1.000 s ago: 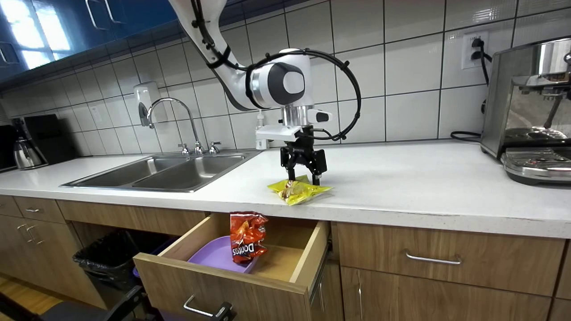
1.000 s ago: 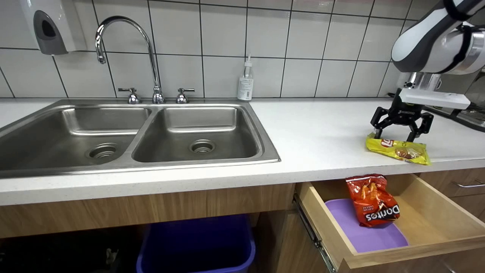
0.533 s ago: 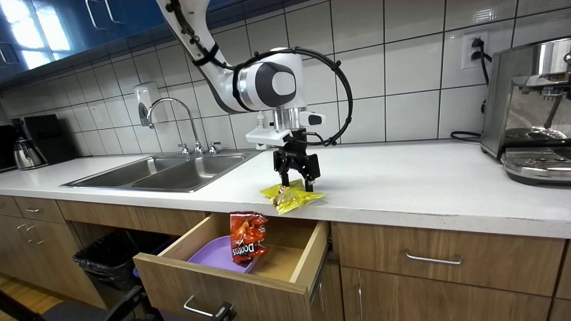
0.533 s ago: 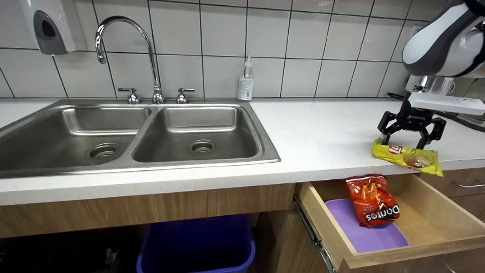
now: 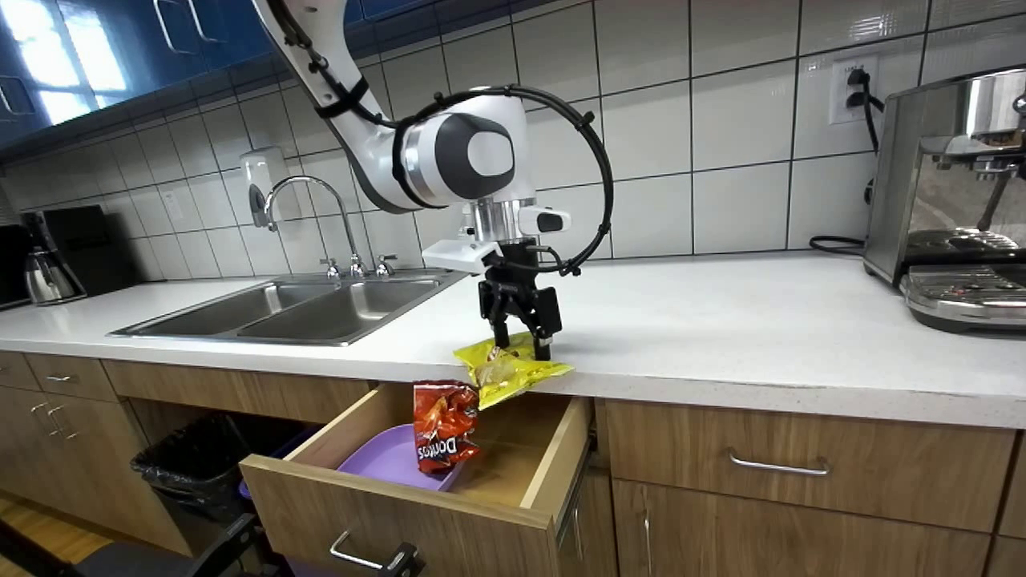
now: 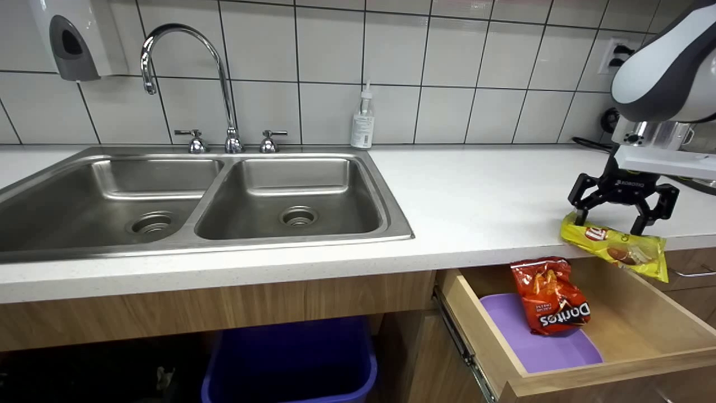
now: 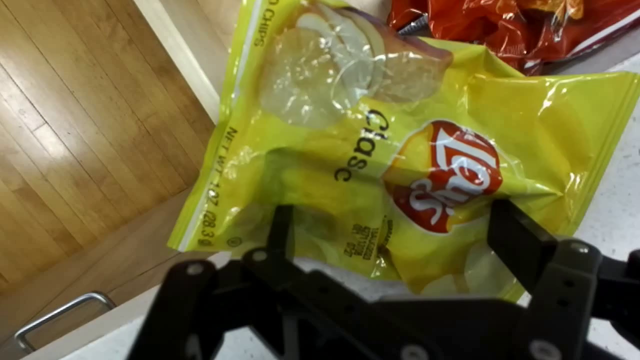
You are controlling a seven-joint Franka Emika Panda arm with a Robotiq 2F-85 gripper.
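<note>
My gripper (image 5: 522, 351) points down at the front of the counter with its fingers wide apart. Both fingertips press on the top of a yellow Lay's bag (image 6: 629, 254) without closing around it. In the wrist view the bag (image 7: 540, 115) lies flat beneath the open gripper (image 7: 391, 205), one finger on each side of its lower half. The bag tilts over the counter edge, and its front part hangs above an open drawer (image 5: 401, 513). Inside that drawer a red Doritos bag (image 6: 551, 296) leans on a purple tray (image 6: 503, 319), visible in both exterior views.
The white counter (image 5: 721, 320) ends in a front edge just above the drawer. A double sink (image 6: 296, 196) with a faucet (image 6: 229, 101) is set into it. A coffee machine (image 5: 962, 208) stands at one end. A blue bin (image 6: 291, 358) sits below the counter.
My gripper has moved forward to the counter's front edge, and the yellow bag has slid with it. The bag now overhangs the edge and tips down. Drawer, tray and red bag stay put.
</note>
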